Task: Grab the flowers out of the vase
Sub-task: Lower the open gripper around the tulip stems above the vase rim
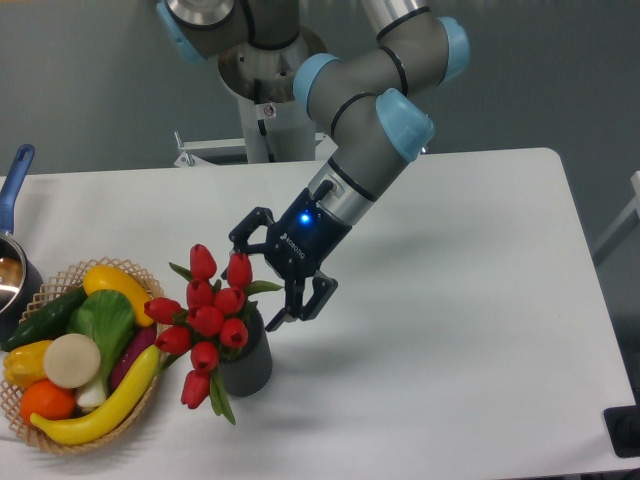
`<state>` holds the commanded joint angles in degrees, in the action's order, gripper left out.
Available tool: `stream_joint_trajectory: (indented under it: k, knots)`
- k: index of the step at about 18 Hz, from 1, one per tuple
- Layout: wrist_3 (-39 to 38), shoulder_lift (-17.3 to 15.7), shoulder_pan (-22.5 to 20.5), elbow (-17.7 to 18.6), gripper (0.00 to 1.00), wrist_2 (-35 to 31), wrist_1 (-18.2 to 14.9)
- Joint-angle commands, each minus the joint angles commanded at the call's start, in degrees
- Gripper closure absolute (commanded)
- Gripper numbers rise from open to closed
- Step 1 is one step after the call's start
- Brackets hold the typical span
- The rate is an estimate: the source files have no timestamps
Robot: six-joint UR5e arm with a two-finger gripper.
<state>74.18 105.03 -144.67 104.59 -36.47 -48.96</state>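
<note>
The table (460,300) is white and carries everything in view. The UR5e arm (365,110) reaches down from its base at the rear edge toward the left half of the surface. At the left front corner sits a wicker basket (55,440) of toy fruit and vegetables, and behind it, cut by the frame edge, a metal pot with a blue handle (15,175).

The vase (248,362), dark grey and ribbed, stands upright just right of the basket. The flowers (208,310), a tied bunch of red tulip buds with green leaves, stand in it, leaning toward the basket and overhanging the vase mouth on that side.

The gripper (262,270) hangs just beside the upper right of the bunch, its fingers spread apart and holding nothing. One fingertip (240,236) sits by the topmost bud; the other (275,318) is just above the vase rim. Whether either touches a bud cannot be determined from this single view.

Assessment: approach is nearly complete; the grasp is not made. Closing on the bunch and lifting it clear of the vase remain outstanding.
</note>
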Motion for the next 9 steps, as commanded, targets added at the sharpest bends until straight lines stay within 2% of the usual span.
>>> stream_joint_trajectory:
  k: [9]
  knots:
    - [-0.1,2.3,2.1,-1.1,0.00,-0.3,0.6]
